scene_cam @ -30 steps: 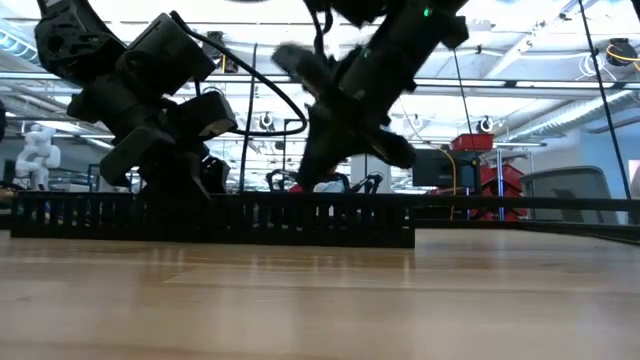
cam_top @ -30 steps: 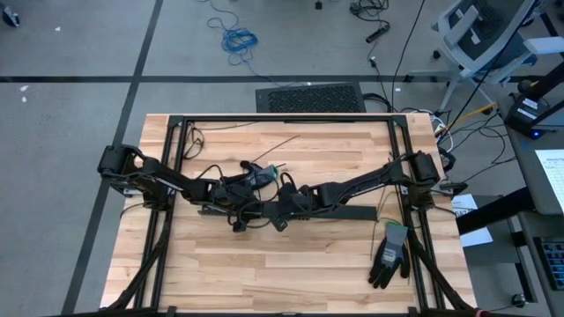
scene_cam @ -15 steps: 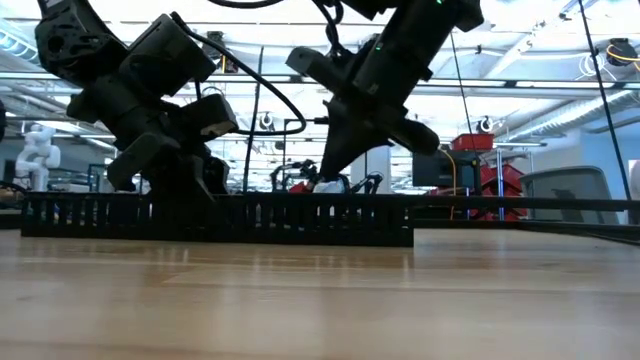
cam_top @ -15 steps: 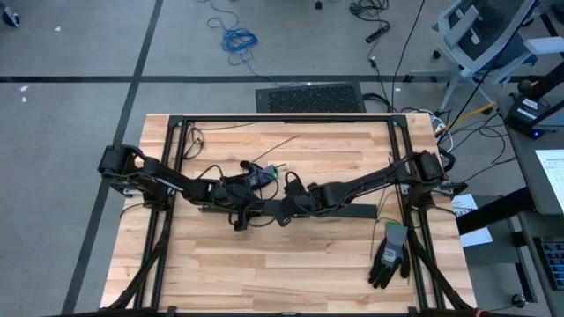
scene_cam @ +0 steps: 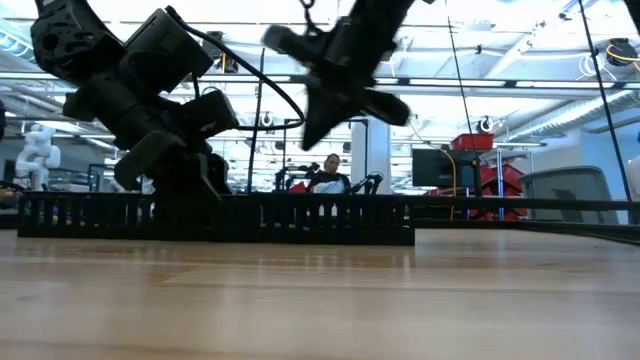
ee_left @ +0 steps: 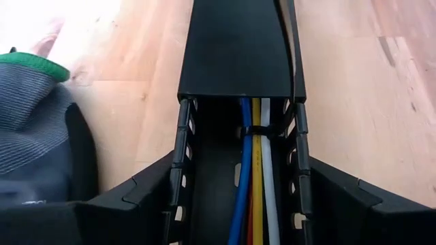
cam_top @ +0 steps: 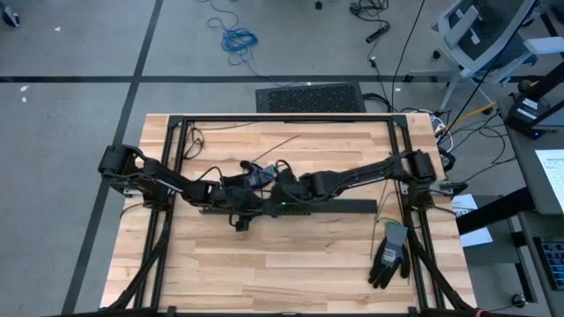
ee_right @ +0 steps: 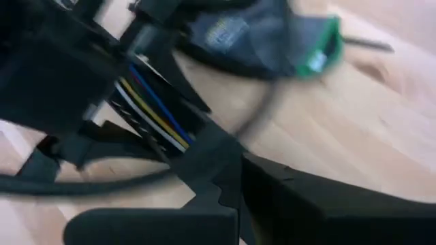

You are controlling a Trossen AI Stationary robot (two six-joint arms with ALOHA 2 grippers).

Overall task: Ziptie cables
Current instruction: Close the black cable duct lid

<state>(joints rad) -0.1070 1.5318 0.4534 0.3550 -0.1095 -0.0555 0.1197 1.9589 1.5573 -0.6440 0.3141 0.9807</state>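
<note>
Blue, yellow, white cables point(ee_left: 257, 170), zip-tied

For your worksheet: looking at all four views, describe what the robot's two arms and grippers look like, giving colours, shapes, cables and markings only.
Both arms are dark, built of blocky jointed links. The left arm carries a looping black cable, plain in the low view. The right arm is slimmer and shows a small green light. Each gripper has two flat black fingers; the right gripper's fingers have toothed edges.

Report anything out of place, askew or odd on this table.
One stray item: a grey and black work glove with a green cuff lies on the wooden table near the right arm's base, apart from the work. In the long black slotted duct, the blue, yellow and white cables lie straight, banded by a black ziptie.
</note>
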